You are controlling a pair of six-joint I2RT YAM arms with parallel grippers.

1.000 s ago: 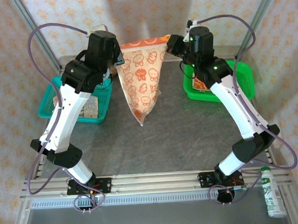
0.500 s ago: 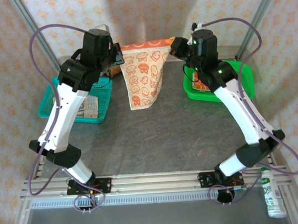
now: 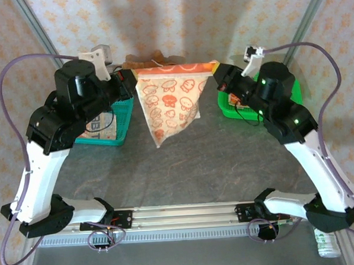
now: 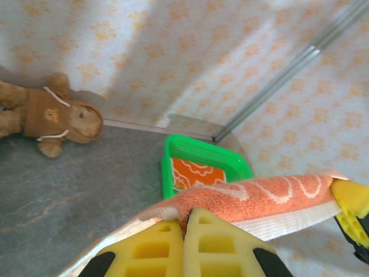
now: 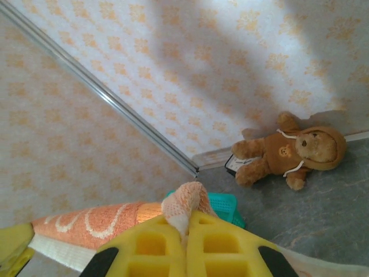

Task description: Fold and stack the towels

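An orange-and-cream towel [image 3: 168, 103] with cartoon figures hangs above the table, its top edge stretched level between both grippers and its lower part tapering to a point. My left gripper [image 3: 128, 77] is shut on the towel's left top corner; in the left wrist view the yellow fingers [image 4: 214, 242] pinch the orange border [image 4: 271, 193]. My right gripper [image 3: 216, 73] is shut on the right top corner, where a bunched tip of cloth [image 5: 185, 205] pokes up between its fingers. A second, orange towel [image 4: 193, 173] lies in the green tray [image 4: 203, 147].
The green tray [image 3: 294, 85] sits at the back right, partly under the right arm. A teal basket [image 3: 122, 122] with a cream cloth in it stands at the back left. A brown teddy bear [image 5: 291, 149] lies by the back wall. A bottle [image 3: 328, 243] lies off the table's near right corner.
Both arms have pulled nearer the camera and further apart. The towel's top edge has been stretched a little wider and more level, and its hanging point sits higher above the table.
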